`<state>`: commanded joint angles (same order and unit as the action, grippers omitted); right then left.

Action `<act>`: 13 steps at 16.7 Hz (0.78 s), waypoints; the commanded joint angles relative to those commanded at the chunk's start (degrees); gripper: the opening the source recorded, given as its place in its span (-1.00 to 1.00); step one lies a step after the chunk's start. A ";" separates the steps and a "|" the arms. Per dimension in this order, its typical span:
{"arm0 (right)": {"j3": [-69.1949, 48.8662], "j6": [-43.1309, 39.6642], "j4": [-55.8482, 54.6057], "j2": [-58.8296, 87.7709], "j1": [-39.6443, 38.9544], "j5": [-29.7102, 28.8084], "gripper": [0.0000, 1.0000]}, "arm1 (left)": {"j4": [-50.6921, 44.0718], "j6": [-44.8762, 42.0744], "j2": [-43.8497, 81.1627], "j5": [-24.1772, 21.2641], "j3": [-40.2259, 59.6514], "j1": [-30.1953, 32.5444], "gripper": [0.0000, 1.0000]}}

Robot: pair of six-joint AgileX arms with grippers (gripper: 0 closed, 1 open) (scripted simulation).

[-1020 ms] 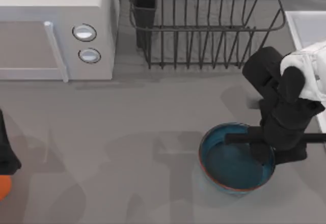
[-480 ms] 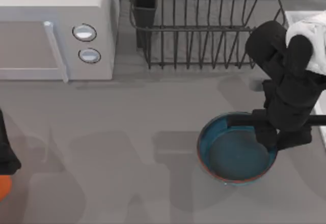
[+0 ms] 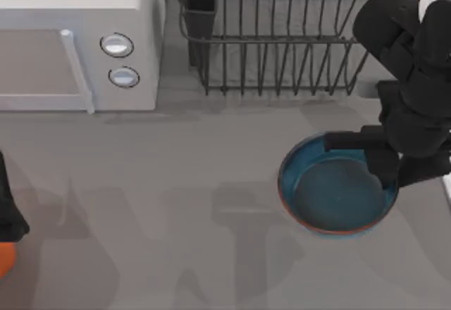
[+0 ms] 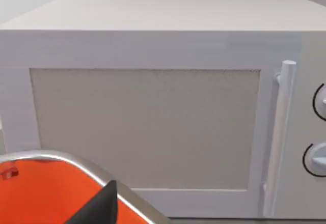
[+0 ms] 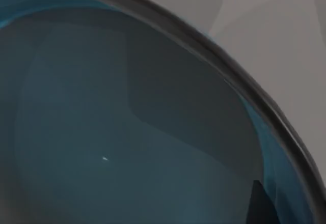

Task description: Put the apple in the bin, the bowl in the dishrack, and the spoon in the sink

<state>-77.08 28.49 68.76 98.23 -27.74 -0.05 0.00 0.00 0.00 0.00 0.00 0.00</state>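
While the left arm (image 3: 8,211) sits parked at the bench's left edge near the front, the right gripper (image 3: 386,172) hangs over the right side of the bench (image 3: 176,183), its dark body covering the right-hand rim of the bowl (image 3: 331,197). That deep-blue bowl with its reddish-brown lip lies toward the bench's right edge, in front of the dishrack (image 3: 282,49) and apart from it. From the right wrist view the bowl's (image 5: 117,132) glazed inside sits very close under the camera, its dark rim curving across, and a dark fingertip (image 5: 257,203) shows just inside the rim, so the gripper looks pinched onto the bowl's edge, though the outer finger is hidden.

At the back of the bench the black wire dishrack stands with its upright tines and a dark utensil cup (image 3: 201,3) at its back-left corner. Left of it, in the back-left corner, is a white microwave (image 3: 77,42) with two round knobs (image 3: 117,45) and a bar handle. A sliver of orange bin (image 3: 4,259) shows at the front-left edge beneath the left arm; the left wrist view looks over that orange bin's (image 4: 41,193) metal-edged rim toward the microwave door (image 4: 142,127), with one dark fingertip of the left gripper (image 4: 99,208) at the edge of the picture, too little to tell how its fingers stand
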 joint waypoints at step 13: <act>-3.47 -13.26 -34.53 -5.95 -16.66 -31.40 -1.00 | 0.00 0.00 0.00 0.00 0.00 0.00 1.00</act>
<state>-80.54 15.23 34.23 92.29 -44.41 -31.45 0.00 0.00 0.00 0.00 0.00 0.00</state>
